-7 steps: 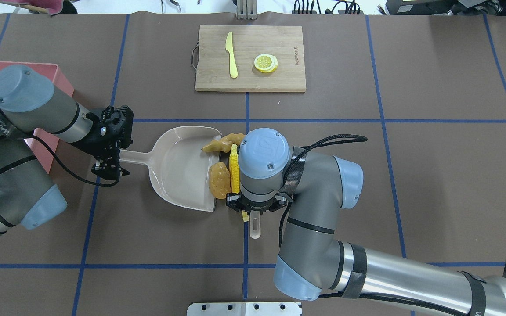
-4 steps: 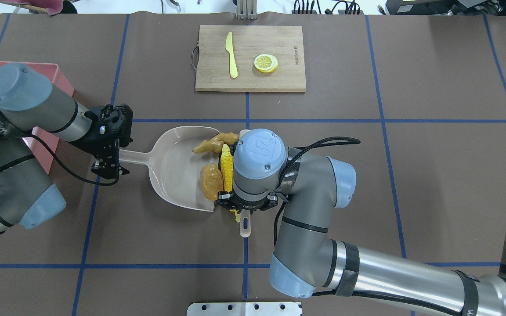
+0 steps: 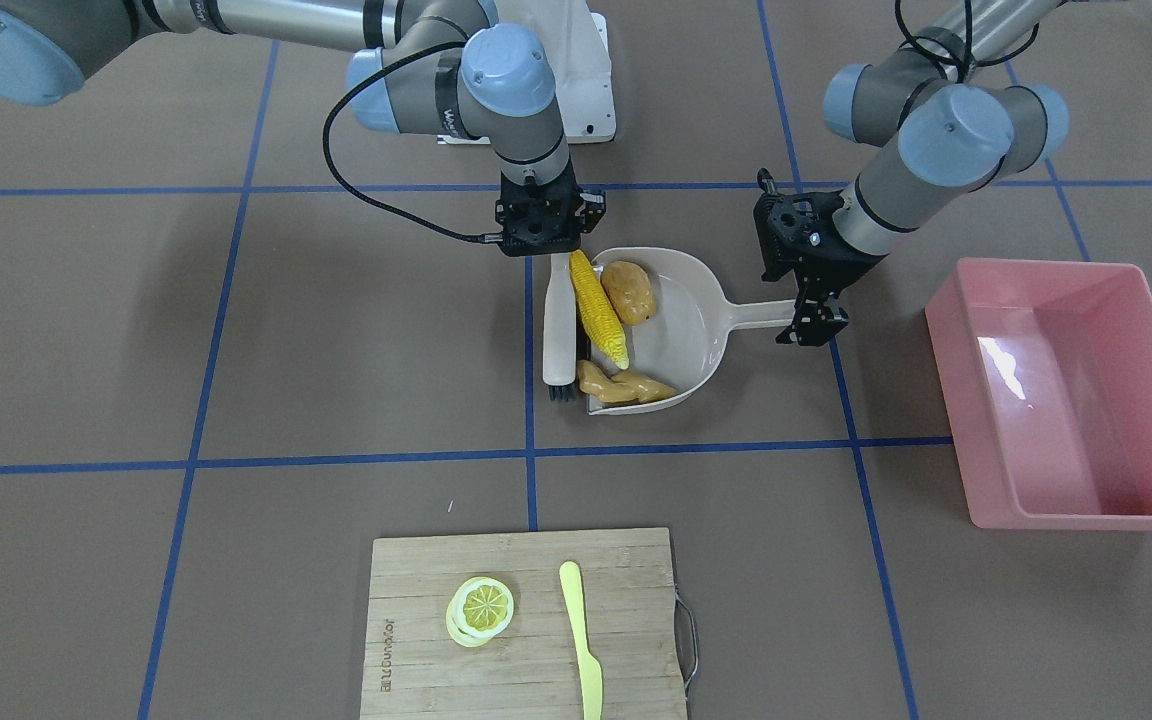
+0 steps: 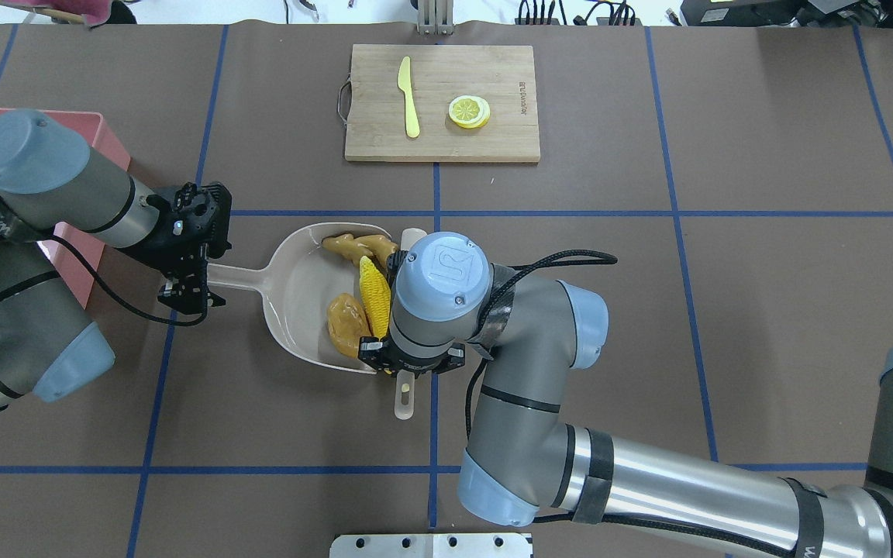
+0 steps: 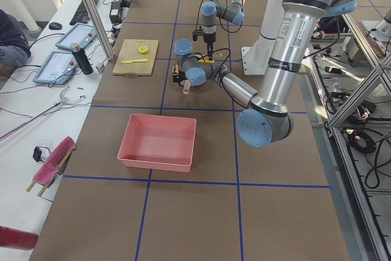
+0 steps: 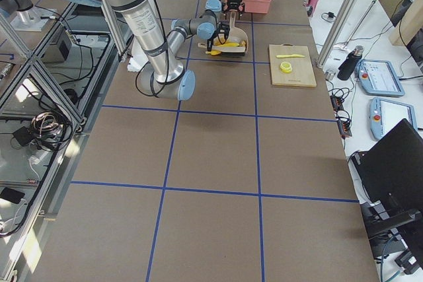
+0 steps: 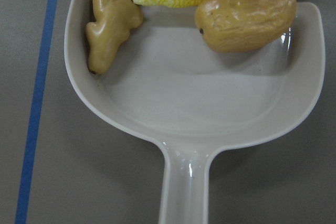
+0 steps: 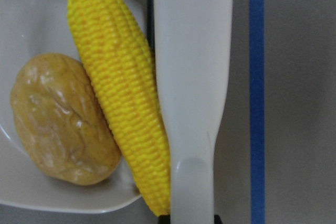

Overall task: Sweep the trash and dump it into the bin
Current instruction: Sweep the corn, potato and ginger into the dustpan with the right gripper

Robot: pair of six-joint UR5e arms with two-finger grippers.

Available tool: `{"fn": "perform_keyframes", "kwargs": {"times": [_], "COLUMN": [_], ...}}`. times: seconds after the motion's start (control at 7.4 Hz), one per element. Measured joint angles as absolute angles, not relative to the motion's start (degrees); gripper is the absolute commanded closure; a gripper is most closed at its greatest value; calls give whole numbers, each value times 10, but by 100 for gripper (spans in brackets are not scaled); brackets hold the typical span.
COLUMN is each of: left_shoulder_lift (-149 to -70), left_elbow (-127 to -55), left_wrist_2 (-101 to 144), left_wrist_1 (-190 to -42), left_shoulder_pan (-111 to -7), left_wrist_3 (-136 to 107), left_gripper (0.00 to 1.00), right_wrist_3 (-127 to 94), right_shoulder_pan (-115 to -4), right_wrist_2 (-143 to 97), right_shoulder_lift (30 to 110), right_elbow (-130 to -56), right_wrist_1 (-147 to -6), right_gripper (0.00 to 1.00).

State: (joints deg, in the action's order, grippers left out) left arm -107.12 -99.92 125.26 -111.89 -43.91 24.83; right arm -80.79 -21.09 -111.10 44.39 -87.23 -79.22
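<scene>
Brown gridded table (image 4: 648, 310): left tool (image 4: 187, 291) hovers open above the dustpan's handle; right tool (image 4: 409, 366) grips the brush (image 3: 558, 330), crowding corn cob (image 4: 374, 293), potato chunk (image 4: 344, 322) and ginger root (image 4: 357, 246) into the pan's mouth; bin (image 3: 976, 410) waits far left.

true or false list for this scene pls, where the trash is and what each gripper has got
1. The pink bin is empty. True.
2. The left gripper holds the dustpan by its handle. False: the left gripper is open above the handle.
3. The right gripper holds nothing. False: the right gripper is shut on the brush.
4. The corn cob is already in the pink bin. False: the corn cob lies at the dustpan's mouth, against the brush.
5. The potato chunk is inside the dustpan. True.
</scene>
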Motion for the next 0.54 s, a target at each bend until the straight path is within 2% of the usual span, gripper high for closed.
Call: {"fn": "perform_keyframes", "kwargs": {"times": [0.54], "left_shoulder_lift": [-1070], "left_elbow": [-995], "left_wrist_2": [1251], "left_wrist_1": [-1119], "left_shoulder_pan": [-442], "left_wrist_3": [250], "left_gripper": [18], "right_wrist_3": [-869], "right_shoulder_pan": [-204], "right_wrist_2": [-1108], "right_shoulder_lift": [437], "right_elbow": [-859], "right_wrist_1": [-709], "right_gripper": [100]}}
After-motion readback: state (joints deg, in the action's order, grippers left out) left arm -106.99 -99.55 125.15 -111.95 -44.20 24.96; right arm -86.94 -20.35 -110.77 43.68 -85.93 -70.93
